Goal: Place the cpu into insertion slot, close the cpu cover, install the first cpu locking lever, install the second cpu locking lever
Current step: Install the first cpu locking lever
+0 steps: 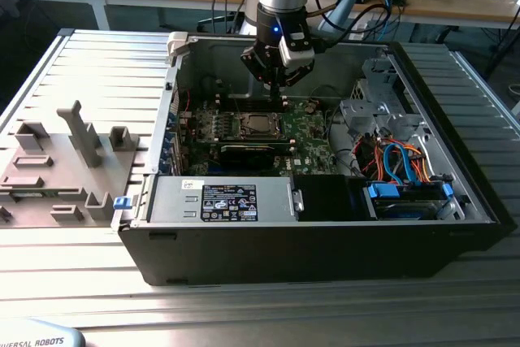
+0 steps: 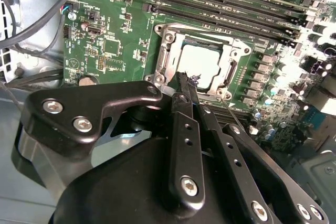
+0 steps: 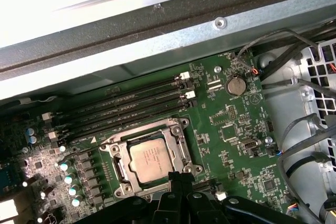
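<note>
A: Item one, cpu?
B: Flat square chip, silver-grey top, seated level in the insertion slot.

A: Cpu cover?
B: Silvery frame, closed flat around the chip, rim showing from twelve through six o'clock.

My arm is a silver-grey cylinder with a black band at the wrist. A small blue light shows on the black wrist section, and a white block is mounted at its side. Black cables run off behind me. My hand is matte black metal throughout: flat, angular linkage plates and narrow finger bars, fastened with round silver socket-head screws. Small unfilled holes dot the finger bars along their length.
</note>
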`<state>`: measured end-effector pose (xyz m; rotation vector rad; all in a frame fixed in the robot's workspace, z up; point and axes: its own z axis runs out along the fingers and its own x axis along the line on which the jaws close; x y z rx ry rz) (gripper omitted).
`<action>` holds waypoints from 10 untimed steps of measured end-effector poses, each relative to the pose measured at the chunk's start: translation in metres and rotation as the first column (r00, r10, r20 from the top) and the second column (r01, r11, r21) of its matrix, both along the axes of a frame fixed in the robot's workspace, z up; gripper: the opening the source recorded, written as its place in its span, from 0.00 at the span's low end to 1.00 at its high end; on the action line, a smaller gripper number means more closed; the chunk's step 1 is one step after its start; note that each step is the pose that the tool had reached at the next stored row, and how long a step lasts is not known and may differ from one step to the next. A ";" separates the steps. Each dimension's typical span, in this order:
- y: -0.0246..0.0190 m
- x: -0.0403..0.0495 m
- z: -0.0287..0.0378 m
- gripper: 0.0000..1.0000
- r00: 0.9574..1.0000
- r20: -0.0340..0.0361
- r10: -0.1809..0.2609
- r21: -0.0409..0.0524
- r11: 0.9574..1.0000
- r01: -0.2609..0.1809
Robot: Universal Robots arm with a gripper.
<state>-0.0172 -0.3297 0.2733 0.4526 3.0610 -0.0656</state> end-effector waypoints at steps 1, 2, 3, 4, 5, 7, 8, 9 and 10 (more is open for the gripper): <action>0.0000 0.0000 0.0000 0.11 1.000 0.000 0.002 0.000 1.000 -0.002; 0.0000 0.0000 0.0000 0.11 1.000 0.000 0.003 0.000 1.000 -0.003; 0.0000 0.0000 0.0000 0.11 1.000 0.000 0.005 0.000 1.000 -0.005; 0.0000 0.0000 0.0000 0.11 1.000 0.000 0.006 0.000 1.000 -0.006; 0.0000 0.0000 0.0000 0.11 1.000 0.000 0.007 0.000 1.000 -0.007; 0.0000 0.0000 0.0000 0.11 1.000 0.000 0.012 0.000 1.000 -0.012; 0.0000 0.0000 0.0000 0.11 1.000 0.000 0.013 0.000 1.000 -0.013; 0.0000 0.0000 0.0000 0.11 1.000 0.000 0.014 0.000 1.000 -0.014; 0.0000 0.0000 0.0000 0.11 1.000 0.000 0.016 0.000 1.000 -0.016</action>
